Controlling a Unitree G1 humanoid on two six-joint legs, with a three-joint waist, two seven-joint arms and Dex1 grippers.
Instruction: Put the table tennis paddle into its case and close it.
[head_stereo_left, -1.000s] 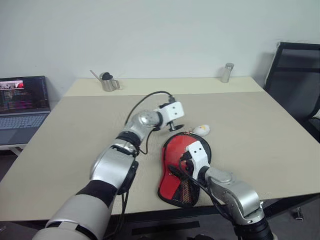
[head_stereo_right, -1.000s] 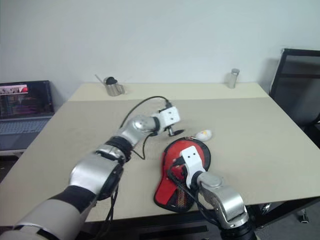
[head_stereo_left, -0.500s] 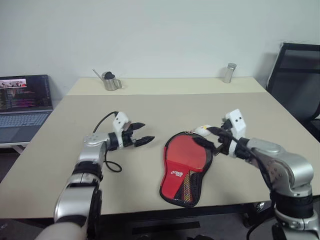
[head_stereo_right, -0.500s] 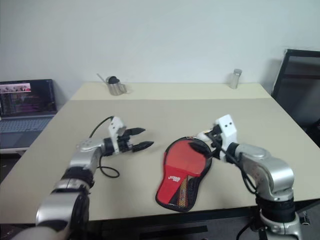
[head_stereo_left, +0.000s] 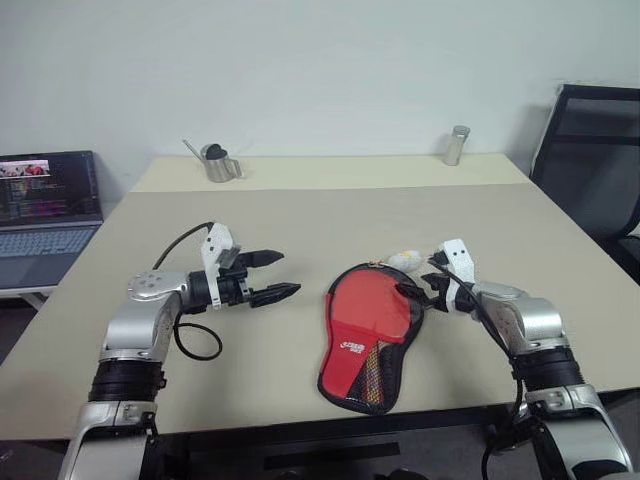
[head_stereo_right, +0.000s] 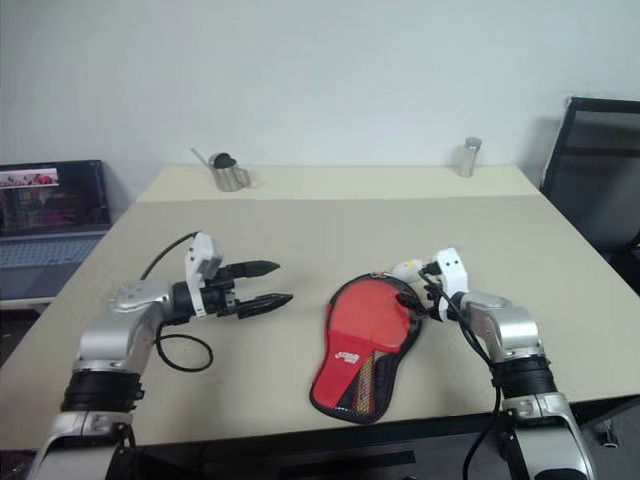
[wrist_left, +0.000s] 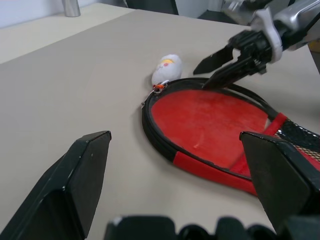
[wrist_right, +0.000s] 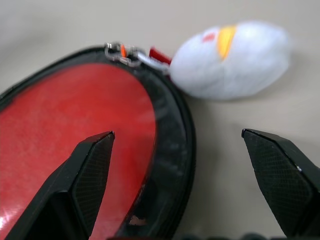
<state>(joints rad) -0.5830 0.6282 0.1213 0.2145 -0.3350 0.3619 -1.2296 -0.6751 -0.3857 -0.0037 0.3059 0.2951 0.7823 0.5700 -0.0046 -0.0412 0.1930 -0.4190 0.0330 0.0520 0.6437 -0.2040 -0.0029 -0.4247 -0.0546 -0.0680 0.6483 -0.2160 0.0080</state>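
In the left eye view the case (head_stereo_left: 368, 345) lies low and just right of centre on the table (head_stereo_left: 300, 215), its long axis running from a rounded head at upper right down to a narrow mesh tail near the front edge, slightly tilted to the left. The table tennis paddle (head_stereo_left: 372, 312) appears to sit inside it already, its red face showing through the clear front window, though how deep the handle goes under the mesh is hard to tell. A small white-yellow ball charm (head_stereo_left: 404, 260) hangs off the zip pull at the head's upper right, resting on the table. The right claw (head_stereo_left: 418, 289) is wide open and empty, its tips right at the head's right-hand rim, just below the charm; whether they touch the black edging I cannot say. The left claw (head_stereo_left: 272, 275), also spread wide and holding nothing, hovers centre-left of the frame, pointing toward the case but well apart from it. So the right arm is plainly nearer the zip end, and closing probably falls to it, with the left free to steady the case.
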